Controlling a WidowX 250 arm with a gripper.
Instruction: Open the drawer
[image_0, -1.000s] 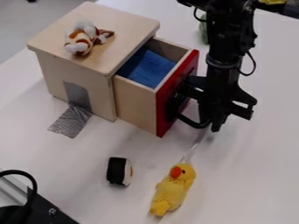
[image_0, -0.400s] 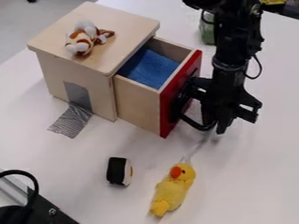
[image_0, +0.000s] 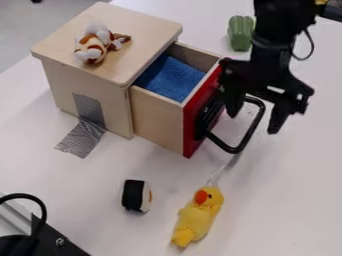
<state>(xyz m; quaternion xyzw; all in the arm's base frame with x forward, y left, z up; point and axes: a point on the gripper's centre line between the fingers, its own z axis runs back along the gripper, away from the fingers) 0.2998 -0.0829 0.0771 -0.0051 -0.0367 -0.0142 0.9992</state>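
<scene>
The gripper (image_0: 252, 124) hangs open at the right of the wooden box, its two fingertips spread apart above and around the drawer's black loop handle (image_0: 234, 149). That handle sticks out from the drawer's red front (image_0: 192, 116). The drawer (image_0: 157, 119) stands well out of the box (image_0: 87, 87), and a blue cloth (image_0: 170, 79) lies inside it. Part of the handle and the upper right of the red front are behind the gripper.
A brown-and-white plush toy (image_0: 95, 46) lies on the box top. Below the drawer are a black-and-white sushi toy (image_0: 136, 195) and a yellow duck (image_0: 198, 218). A green object (image_0: 240, 33) lies behind. Grey tape (image_0: 81, 137) runs from box to table.
The drawer slid out slightly toward the right between the two earlier frames. Since then, my gripper has opened and risen off the handle, up and to the right.
</scene>
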